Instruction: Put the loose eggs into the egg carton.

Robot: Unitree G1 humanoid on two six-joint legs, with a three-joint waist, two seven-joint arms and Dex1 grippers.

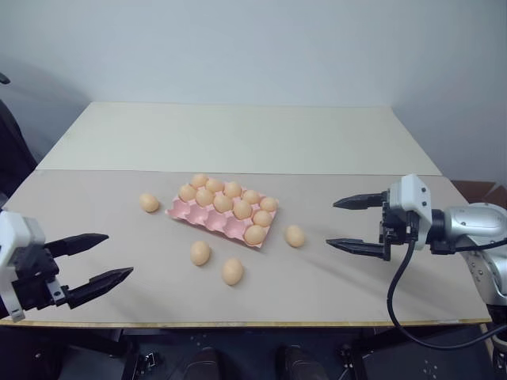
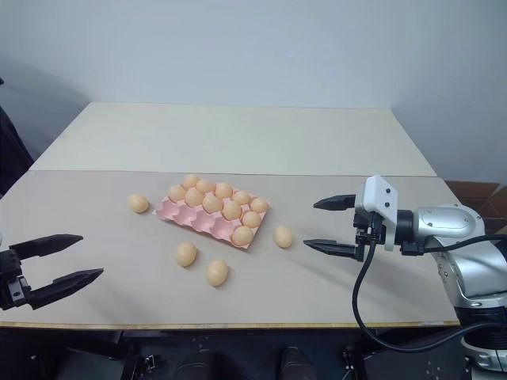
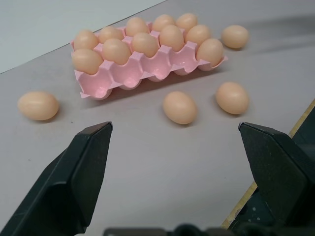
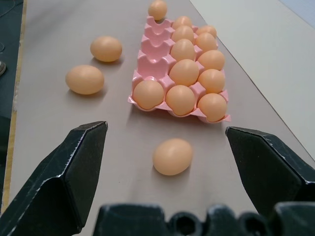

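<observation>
Item one: egg carton (image 1: 214, 218), pink moulded tray without lid, lying at an angle near the middle of the surface (image 1: 333, 277). I count eleven eggs seated in its two farther rows and the right end cup of the nearest row; the other four cups of that nearest row stand empty. Item two: loose eggs, four in number, all on the bare surface: one (image 1: 149, 203) just off the carton's left end, two (image 1: 200, 252) (image 1: 232, 271) lying near each other in front of the empty row, one (image 1: 295, 236) just beside the carton's right end. By my reckoning the job is well over half done, with four eggs and four empty cups left to match. Item three: left gripper (image 1: 101, 258), jaws wide and holding nothing, low at the left near edge, well apart from the eggs. Item four: right gripper (image 1: 348, 223), jaws wide and empty, pointing at the egg by the carton's right end, near it but not touching. Markings: I can read no brand, label or writing on anything here.
</observation>
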